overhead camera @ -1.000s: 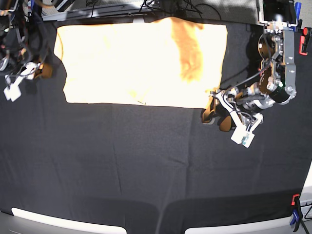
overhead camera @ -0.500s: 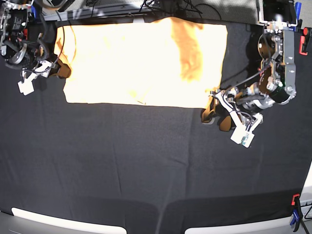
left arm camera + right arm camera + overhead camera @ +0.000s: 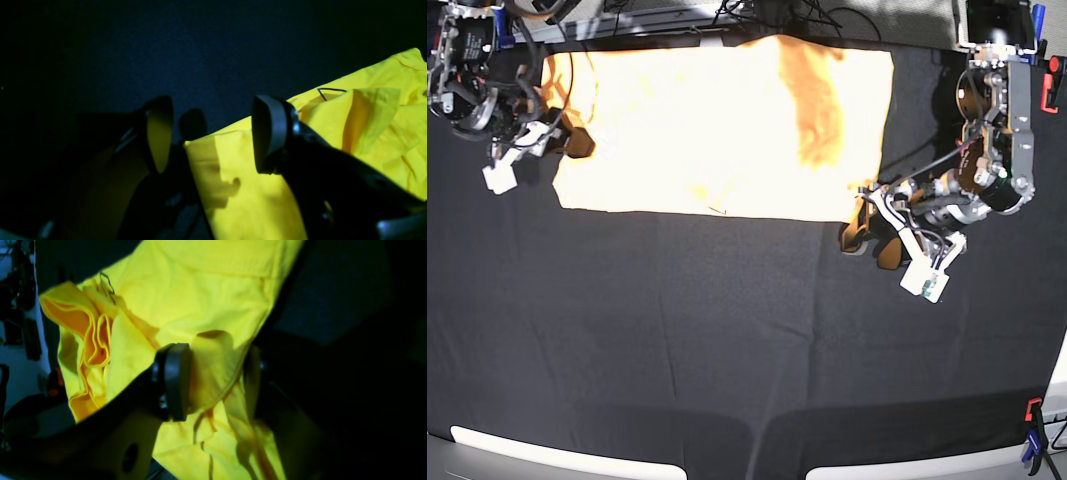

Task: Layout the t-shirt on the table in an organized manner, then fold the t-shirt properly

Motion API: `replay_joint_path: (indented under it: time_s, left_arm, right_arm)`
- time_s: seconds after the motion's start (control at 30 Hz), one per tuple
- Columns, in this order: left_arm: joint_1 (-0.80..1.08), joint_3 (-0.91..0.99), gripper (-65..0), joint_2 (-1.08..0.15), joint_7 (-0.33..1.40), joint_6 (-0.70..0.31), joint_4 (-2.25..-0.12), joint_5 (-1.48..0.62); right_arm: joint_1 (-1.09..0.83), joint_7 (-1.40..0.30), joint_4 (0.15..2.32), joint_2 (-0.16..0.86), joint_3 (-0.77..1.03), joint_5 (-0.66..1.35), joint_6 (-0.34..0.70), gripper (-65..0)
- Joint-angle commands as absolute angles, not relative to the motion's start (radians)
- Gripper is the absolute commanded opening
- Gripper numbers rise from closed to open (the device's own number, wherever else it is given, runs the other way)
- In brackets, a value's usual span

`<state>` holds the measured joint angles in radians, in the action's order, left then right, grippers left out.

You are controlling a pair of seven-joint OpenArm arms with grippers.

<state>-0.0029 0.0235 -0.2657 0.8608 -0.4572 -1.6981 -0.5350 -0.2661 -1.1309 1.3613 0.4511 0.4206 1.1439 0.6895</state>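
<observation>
Base view: t-shirt (image 3: 727,125) spread flat near far edge of black surface (image 3: 727,340); darker orange fold toward one end. Right hand (image 3: 567,138) at shirt's side edge. Left hand (image 3: 874,232) at shirt's near corner.

Left wrist view: left hand (image 3: 211,133) partly open, nothing held; shirt corner (image 3: 240,186) lying between and beneath fingers.

Right wrist view: right hand (image 3: 217,380) straddling shirt hem (image 3: 213,373), cloth bunched between fingers; cannot tell whether gripped.

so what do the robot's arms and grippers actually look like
Both arms are black and silver metal with dark cables. The left gripper and right gripper have dark, rounded paddle-shaped fingers with amber-tinted insides. A small white block sits near each wrist.
</observation>
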Motion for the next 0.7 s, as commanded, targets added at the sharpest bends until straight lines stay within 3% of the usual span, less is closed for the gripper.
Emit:
replay_joint_path:
  time_s: [0.0, 0.1, 0.17, 0.33, 0.67]
  left_arm:
    - [-0.017, 0.027, -30.6, -0.272, 0.833, -0.464, -1.719, -0.551]
    - [-0.017, 0.027, -30.6, -0.272, 0.836, -0.464, -1.719, -0.551]
    - [-0.016, 0.027, -30.6, -0.272, 0.837, -0.464, -1.719, -0.550]
    - [-0.016, 0.027, -30.6, -0.273, 0.838, -0.464, -1.719, -0.550]
    - [0.041, 0.027, -30.6, -0.273, 0.796, -0.465, -1.719, -0.475]
  right_arm:
    - [-0.261, -1.131, 1.374, 0.468, 0.410, 1.156, 0.698, -41.6]
    - [-0.261, -1.133, 1.374, 0.468, 0.363, 1.156, 0.698, -41.7]
    - [-0.260, -1.134, 1.374, 0.468, 0.342, 1.156, 0.698, -45.2]
    - [-0.260, -1.122, 1.374, 0.472, 0.352, 1.156, 0.698, -65.0]
    - [-0.260, -1.130, 1.390, 0.532, 0.576, 1.156, 0.698, -65.0]
